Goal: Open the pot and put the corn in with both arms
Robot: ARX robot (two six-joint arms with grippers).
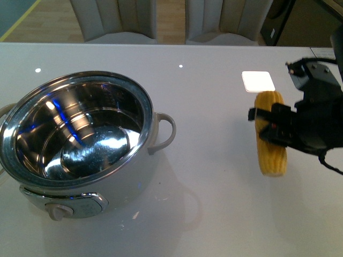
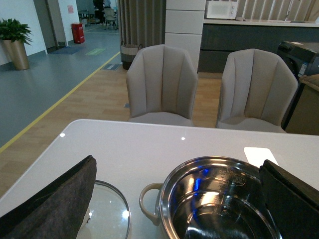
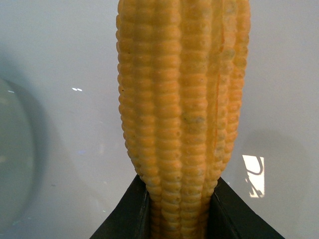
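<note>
I take the opening as done: the pot [image 1: 80, 115] stands uncovered at the left of the desk [image 1: 214, 203], its steel bowl empty; the glass lid [image 2: 109, 209] lies flat on the desk just beside it; my left end effector [image 2: 178, 162] hangs above them, fingers spread wide and holding nothing. The corn [image 1: 272, 155] is well to the pot's right, clamped across its middle by my right end effector [image 1: 270, 127]; whether it is clear of the desk I cannot tell. What is left, I judge, is carrying the cob across and releasing it into the pot.

Office pantry or break area indicated: microwave [image 2: 222, 9] seen on dark counter [image 2: 239, 37]; upholstered chairs [image 2: 162, 82] set at white table [image 2: 149, 144]; potted plant [image 2: 15, 37] noted beside corridor.
</note>
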